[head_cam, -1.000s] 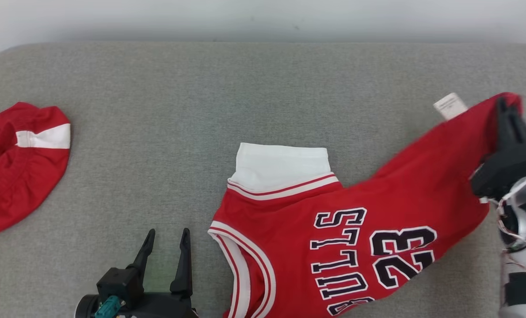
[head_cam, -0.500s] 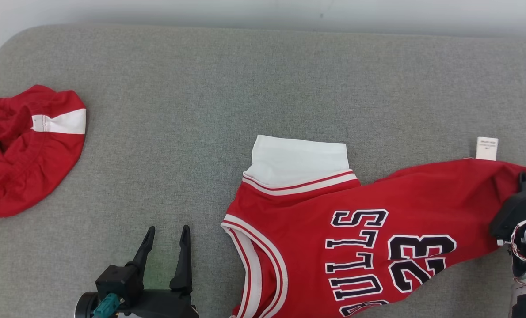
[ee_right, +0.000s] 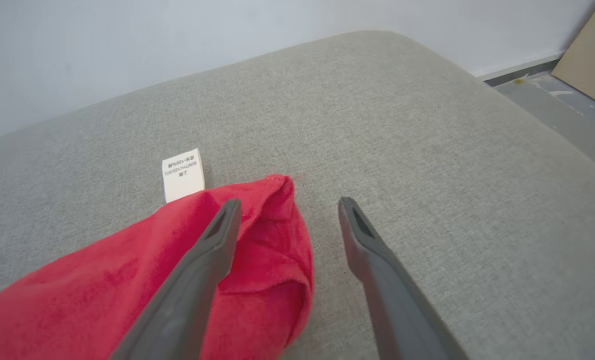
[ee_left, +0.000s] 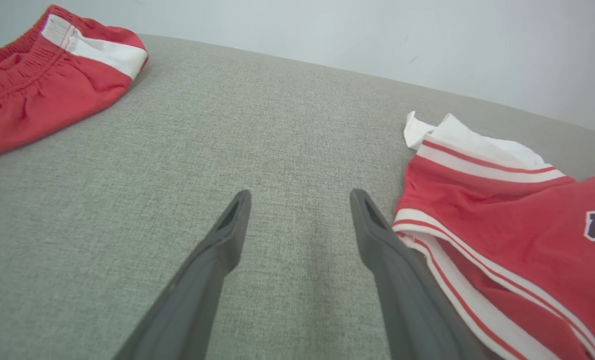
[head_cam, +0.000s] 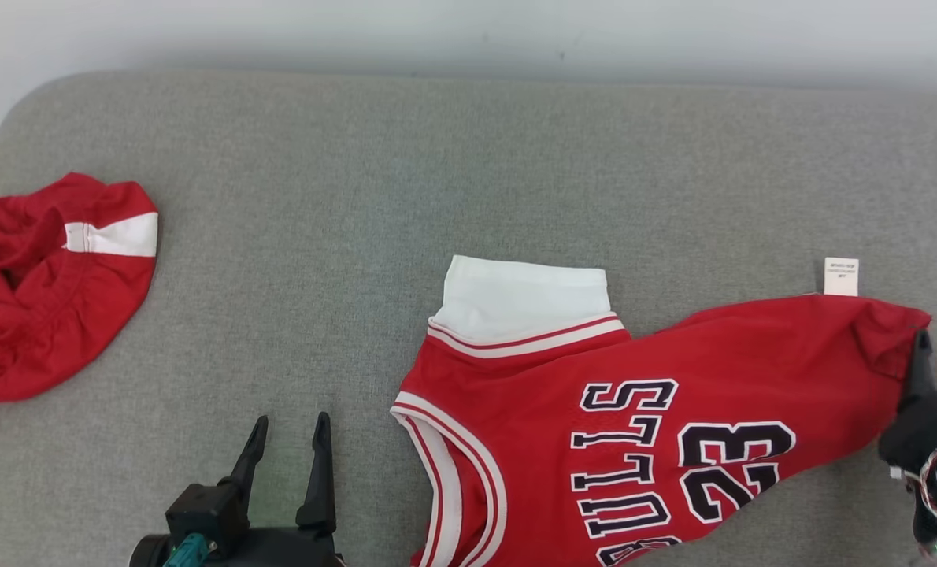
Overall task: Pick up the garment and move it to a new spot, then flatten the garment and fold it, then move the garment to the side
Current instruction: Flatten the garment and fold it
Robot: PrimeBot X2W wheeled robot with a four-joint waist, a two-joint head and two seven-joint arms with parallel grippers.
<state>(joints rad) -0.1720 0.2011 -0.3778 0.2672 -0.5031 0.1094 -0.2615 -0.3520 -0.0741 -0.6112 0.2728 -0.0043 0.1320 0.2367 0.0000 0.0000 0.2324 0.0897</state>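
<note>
Right claw (ee_right: 288,204) has let go. A second ago it pinched the jersey's hem corner up off the cushion. Now that hem corner (head_cam: 890,339) lies down and the fingers stand spread. Head camera shifted a little too, so the slight drift of everything else is not the things moving.

Jersey (head_cam: 642,425) lies print-up on the grey cushion (head_cam: 358,197), right of middle. Shoulders point left, hem points right, and the near edge is cut off at the bottom of the head view. White label (head_cam: 841,276) lies flat just past the far side edge, near the hem corner. Body is fairly smooth; hem corner is rumpled into a small fold. Red shorts (head_cam: 43,291) sit well apart, far left.

Handling, my judgement: thin, light knit, wholly limp, with nothing stiff to push against. It will drape and drag, and may slide some on the weave. Best taken by pinching an edge: the hem corners, or the banded armhole trim (head_cam: 442,488), which looks firmer. Two holds at once would keep it flat.

Right claw: wide apart, holding nothing. In its wrist view one finger overlies the rumpled corner and the other the bare cushion. Cannot tell whether the first touches cloth.

Left claw (ee_left: 301,194): wide apart, empty, over bare cushion just beside the armhole trim. No contact that I can see.
</note>
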